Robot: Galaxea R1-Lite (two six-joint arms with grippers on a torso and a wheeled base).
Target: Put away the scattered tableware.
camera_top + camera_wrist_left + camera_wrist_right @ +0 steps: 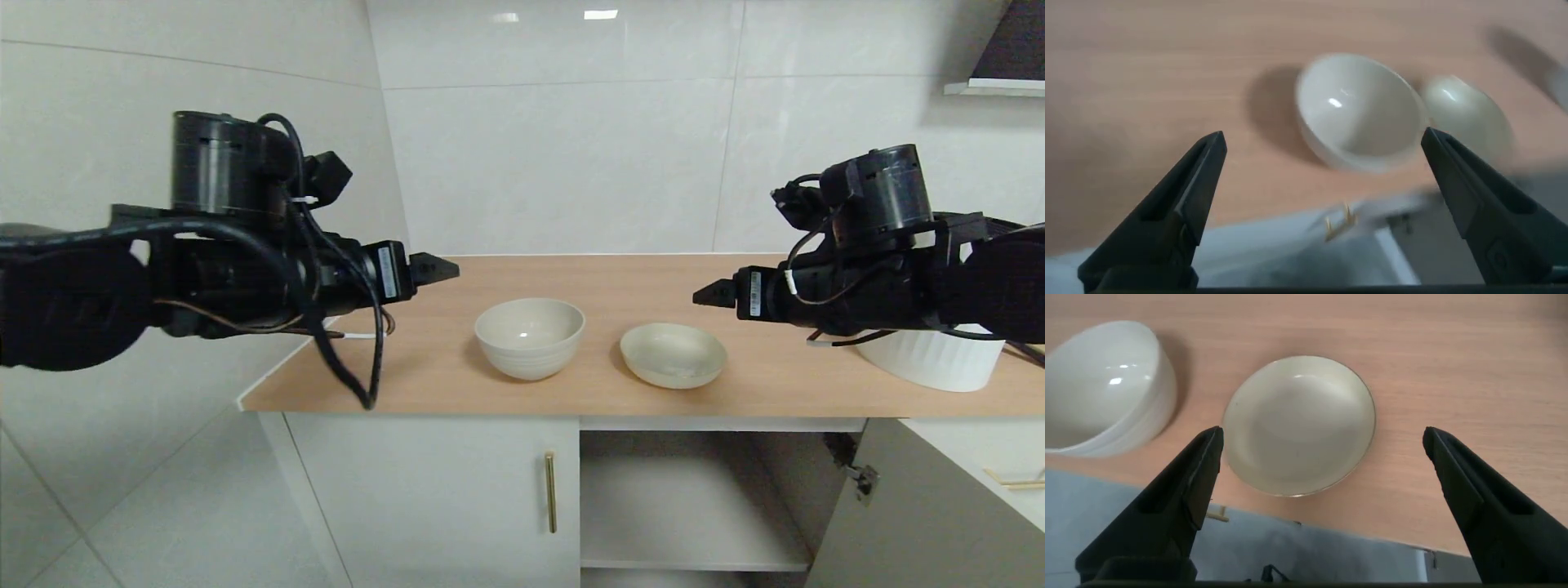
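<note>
Wooden countertop (pixel 441 384) is carrying a cream bowl (pixel 530 336) with a shallow dish (pixel 673 354) just beside it. The left gripper (pixel 439 269) and right gripper (pixel 705 296) are hovering on either side, both gaping wide and gripping nothing.

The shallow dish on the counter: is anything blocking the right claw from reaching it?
Nothing visible does. The right gripper is open above the shallow dish, and the deeper bowl sits apart beside it.
</note>
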